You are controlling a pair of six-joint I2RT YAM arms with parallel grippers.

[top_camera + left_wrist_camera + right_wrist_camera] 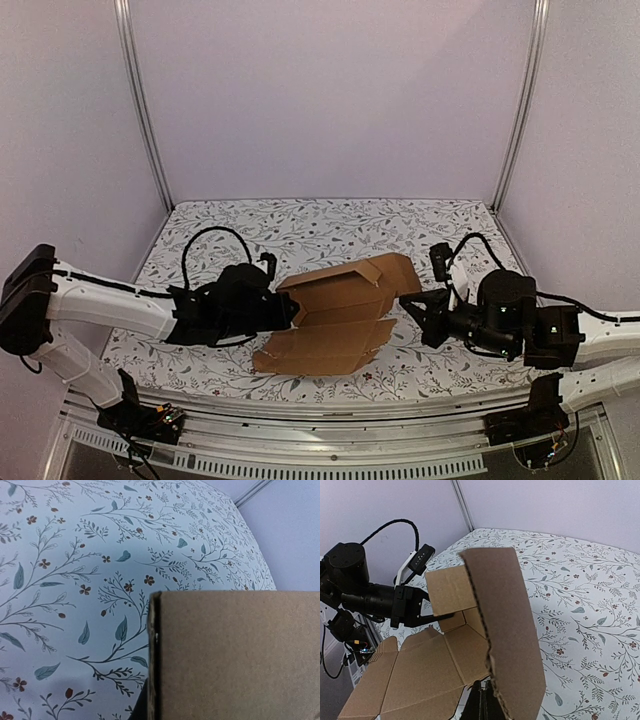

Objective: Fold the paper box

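Note:
The paper box (335, 330) is a brown cardboard sheet held partly folded above the middle of the table, with its left and right flaps raised. My left gripper (288, 312) is shut on the left flap. In the left wrist view the cardboard (235, 655) fills the lower right, and one dark finger (138, 711) shows beside its edge. The right wrist view shows the box (430, 675) and the left gripper (427, 611) holding that flap. My right gripper (408, 300) is shut. Its fingertips (479, 700) sit at the edge of the upright right flap (505, 620), touching it.
The table is covered by a floral cloth (300, 225). Pale walls and metal posts (145, 110) close in the back and sides. The table's front rail (330, 410) runs along the near edge between the arm bases.

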